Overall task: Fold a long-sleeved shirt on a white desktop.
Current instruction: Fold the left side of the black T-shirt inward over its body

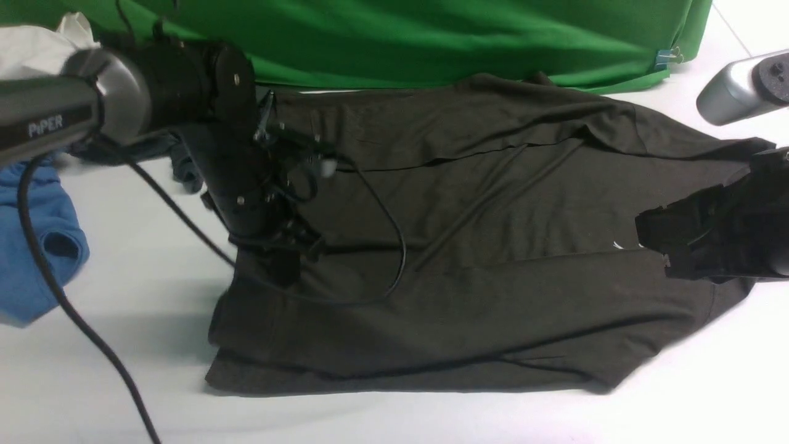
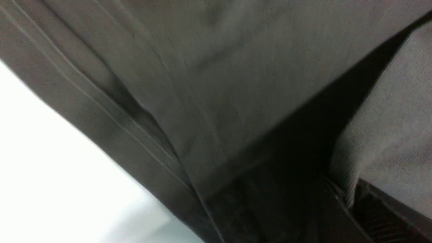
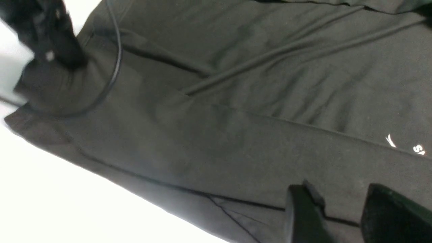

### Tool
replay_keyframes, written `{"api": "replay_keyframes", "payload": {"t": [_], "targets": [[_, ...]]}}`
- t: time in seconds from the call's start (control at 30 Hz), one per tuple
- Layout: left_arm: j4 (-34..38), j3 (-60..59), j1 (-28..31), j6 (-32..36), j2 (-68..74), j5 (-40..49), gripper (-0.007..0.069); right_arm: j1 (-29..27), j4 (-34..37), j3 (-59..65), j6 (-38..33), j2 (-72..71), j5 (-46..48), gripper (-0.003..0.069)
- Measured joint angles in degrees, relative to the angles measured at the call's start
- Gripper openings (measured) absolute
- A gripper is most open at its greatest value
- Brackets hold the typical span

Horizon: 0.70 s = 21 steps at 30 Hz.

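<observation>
Left end effector (image 1: 280, 262): closed, pinching the long-sleeved shirt (image 1: 493, 296) at its 9 o'clock edge.
Right end effector (image 3: 339, 189): jaws parted, nothing gripped, over the shirt's 3 o'clock end near the white print (image 3: 405, 145).
Long-sleeved shirt: spread flat at centre of bench (image 1: 123, 370).
Cable (image 1: 397, 246): loops across the shirt beside left end effector.
Blue shirt (image 1: 31, 246): 9 o'clock, apart.
Teal-grey garment (image 1: 185, 166): 10 o'clock, behind left arm.
Green cloth (image 1: 431, 37): 12 o'clock, along the shirt's far edge.

- The long-sleeved shirt (image 1: 493, 259), very dark olive-black, lies spread crosswise with its hem to the left. Its near and far sides are folded in over the body. A small white chest print shows at the right.
- The white desktop (image 1: 92, 382), matte and flat, lies under it.
</observation>
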State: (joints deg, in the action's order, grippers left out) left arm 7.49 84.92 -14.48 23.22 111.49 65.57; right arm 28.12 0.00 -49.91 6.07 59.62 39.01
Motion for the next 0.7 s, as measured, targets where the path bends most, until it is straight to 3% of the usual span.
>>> {"api": "replay_keyframes", "payload": {"t": [0.23, 0.53, 0.7], "targets": [[-0.2, 10.2, 0.0, 0.4, 0.0, 0.3, 0.0047, 0.0, 0.0, 0.0, -0.6, 0.0, -0.5, 0.0240], [-3.4, 12.4, 0.0, 2.2, 2.5, -9.6, 0.0047, 0.0, 0.0, 0.0, -0.7, 0.0, -1.1, 0.0240], [-6.1, 12.4, 0.0, -5.8, 7.7, -13.2, 0.0076, 0.0, 0.0, 0.0, -0.7, 0.0, -1.1, 0.0240]]}}
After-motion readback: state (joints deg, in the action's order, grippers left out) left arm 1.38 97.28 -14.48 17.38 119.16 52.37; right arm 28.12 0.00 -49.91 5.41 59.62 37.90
